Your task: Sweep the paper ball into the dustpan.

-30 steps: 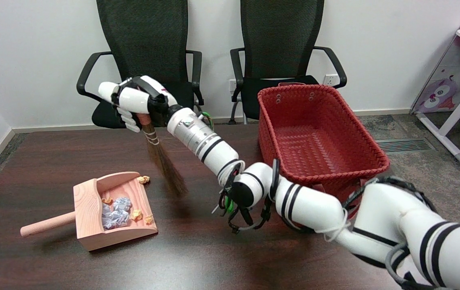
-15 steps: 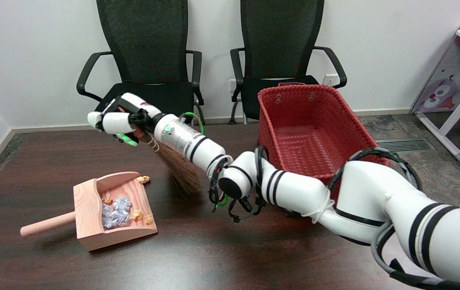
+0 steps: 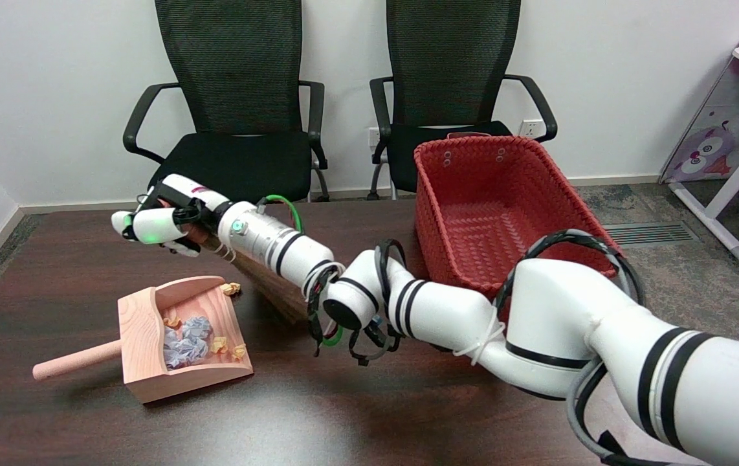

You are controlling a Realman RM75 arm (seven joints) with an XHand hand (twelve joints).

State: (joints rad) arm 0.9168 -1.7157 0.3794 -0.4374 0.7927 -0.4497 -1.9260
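Lowered and swung left since a second ago, the right hand [image 3: 161, 220] grips one broom [image 3: 264, 288]. One dustpan [image 3: 143, 336] holds several paper balls [image 3: 188, 340]; one more ball [image 3: 232, 287] sits at its far lip. One red basket [image 3: 505, 213], two chairs [image 3: 240, 97].

Hand [image 3: 161, 219] and broom [image 3: 266, 288] lower, leftward

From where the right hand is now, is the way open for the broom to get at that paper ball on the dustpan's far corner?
Probably yes. The right hand grips the broom, whose bristles lie just right of the paper ball at the dustpan rim, with bare table between.
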